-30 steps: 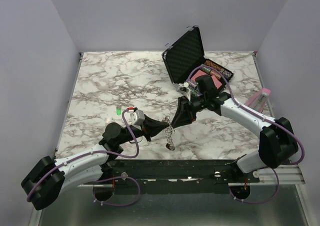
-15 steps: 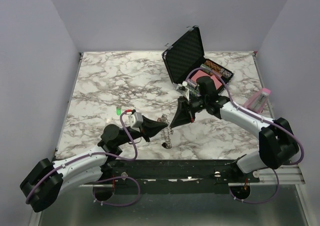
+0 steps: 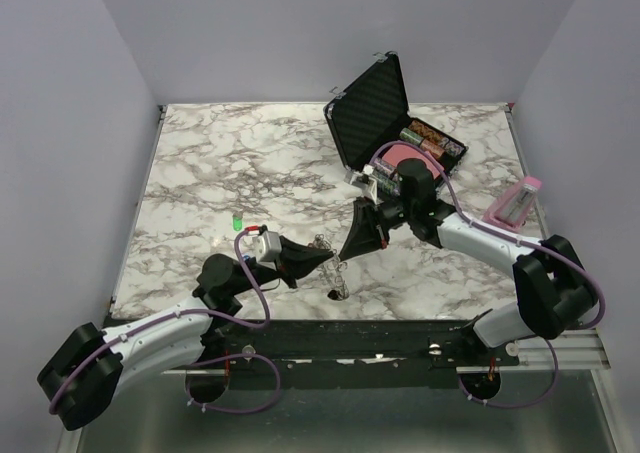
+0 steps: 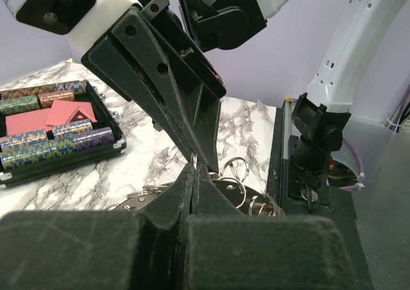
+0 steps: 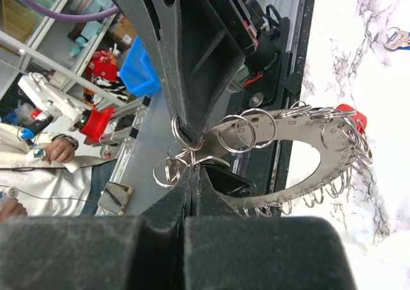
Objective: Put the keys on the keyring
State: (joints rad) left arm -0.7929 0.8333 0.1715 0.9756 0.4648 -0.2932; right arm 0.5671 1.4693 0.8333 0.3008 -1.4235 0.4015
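Note:
The keyring is a flat silver oval plate with several small split rings, hanging between my two grippers well above the table's near edge. It shows in the right wrist view and the left wrist view. My left gripper is shut on one thin ring. My right gripper is shut on a ring at the plate's end, tip to tip with the left fingers. A small red piece shows behind the plate. I see no clear key.
An open black hard case with chips and a red block stands at the back right. A pink object lies at the right edge. A small green piece lies left of my left wrist. A small silver-and-blue piece lies on the marble.
My left arm has barely moved. The right gripper has turned slightly. The keyring stays held between them.

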